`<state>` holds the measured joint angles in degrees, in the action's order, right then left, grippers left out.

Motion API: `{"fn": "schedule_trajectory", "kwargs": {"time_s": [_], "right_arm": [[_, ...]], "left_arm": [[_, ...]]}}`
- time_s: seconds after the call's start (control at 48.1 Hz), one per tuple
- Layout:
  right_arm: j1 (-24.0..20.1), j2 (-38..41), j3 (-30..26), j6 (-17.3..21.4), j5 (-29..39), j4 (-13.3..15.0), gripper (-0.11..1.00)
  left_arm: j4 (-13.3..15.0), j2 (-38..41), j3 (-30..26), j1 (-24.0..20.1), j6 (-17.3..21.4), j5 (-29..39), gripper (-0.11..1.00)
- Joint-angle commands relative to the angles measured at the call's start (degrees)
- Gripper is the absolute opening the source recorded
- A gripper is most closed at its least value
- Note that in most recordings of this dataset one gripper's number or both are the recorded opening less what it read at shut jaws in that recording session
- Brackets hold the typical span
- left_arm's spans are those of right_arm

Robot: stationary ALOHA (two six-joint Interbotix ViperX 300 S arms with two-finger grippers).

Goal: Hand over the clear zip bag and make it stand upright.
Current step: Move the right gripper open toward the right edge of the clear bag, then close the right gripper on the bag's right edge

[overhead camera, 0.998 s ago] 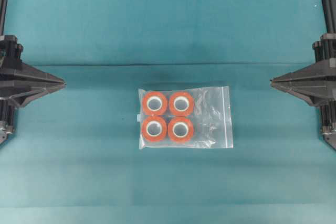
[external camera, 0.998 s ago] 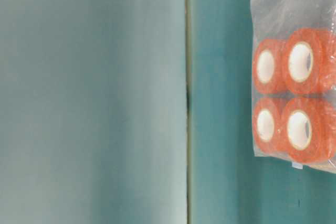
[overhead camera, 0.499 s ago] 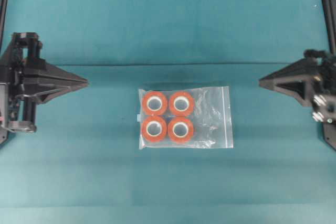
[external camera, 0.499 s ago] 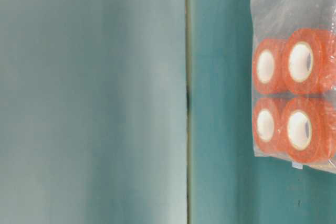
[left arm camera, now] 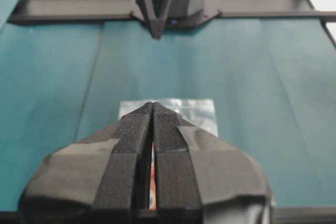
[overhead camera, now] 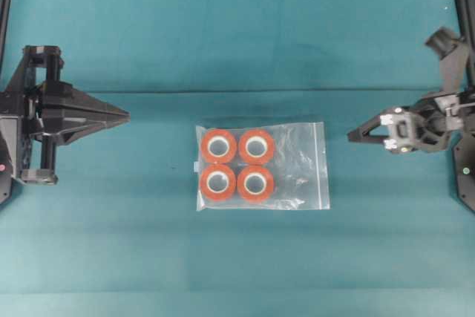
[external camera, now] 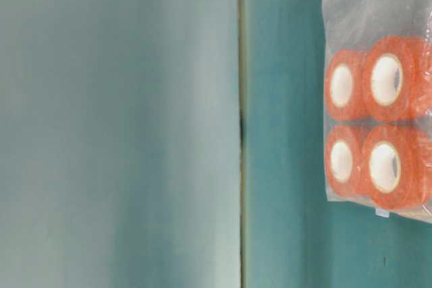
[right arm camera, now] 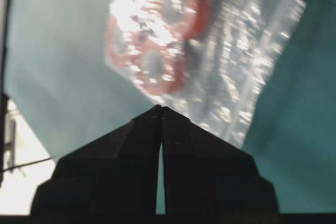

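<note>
The clear zip bag (overhead camera: 262, 166) lay flat at frame centre on the teal table cover (overhead camera: 237, 42), long axis left to right, zip strip (overhead camera: 320, 165) toward the right edge and four orange tape rolls (overhead camera: 237, 164) packed in its left half. The right gripper (overhead camera: 351, 136), tips pressed together and holding nothing, pointed at the zip end from just right of it and was the nearer tool. The left gripper (overhead camera: 126, 116), likewise pressed together and empty, stood well apart at frame left. Bare cover surrounded the bag on all sides, leaving open room for approach.
</note>
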<state>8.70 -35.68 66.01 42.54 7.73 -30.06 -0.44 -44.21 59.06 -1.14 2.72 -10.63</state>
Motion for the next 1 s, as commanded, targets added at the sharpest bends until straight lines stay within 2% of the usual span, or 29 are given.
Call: {"fn": "schedule_trajectory", "kwargs": {"time_s": [0.0,0.125,0.312,0.416,0.457,0.644,0.977], "right_arm": [[-1.05,0.88,0.09,1.49,-1.41,-0.09,0.03],[-1.85,2.46,0.26,2.81,-2.46,-0.18,0.19],[-3.16,5.98,0.44,6.33,-3.08,-0.18,0.71],[-3.87,8.44,0.44,7.82,-6.06,-0.18,0.91],[-3.87,9.32,0.53,8.26,-7.38,-0.18,0.93],[-4.66,14.33,1.32,10.63,-12.3,-0.35,0.92],[-9.93,25.22,0.62,18.63,-22.59,-0.35,0.92]], "left_arm": [[-0.09,-0.09,-1.67,0.0,-0.09,0.09,-0.01],[-0.09,-0.09,-1.67,0.0,-0.09,0.09,-0.01],[-0.09,0.18,-1.67,0.0,-0.09,0.26,-0.01],[-0.09,0.7,-1.76,-0.26,-0.09,0.44,-0.01],[-0.09,1.05,-1.85,-0.35,-0.09,0.44,-0.01],[-0.09,3.25,-2.72,-0.35,-0.18,0.53,-0.01],[-0.09,5.27,-3.52,-0.53,-0.09,0.88,-0.01]]}}
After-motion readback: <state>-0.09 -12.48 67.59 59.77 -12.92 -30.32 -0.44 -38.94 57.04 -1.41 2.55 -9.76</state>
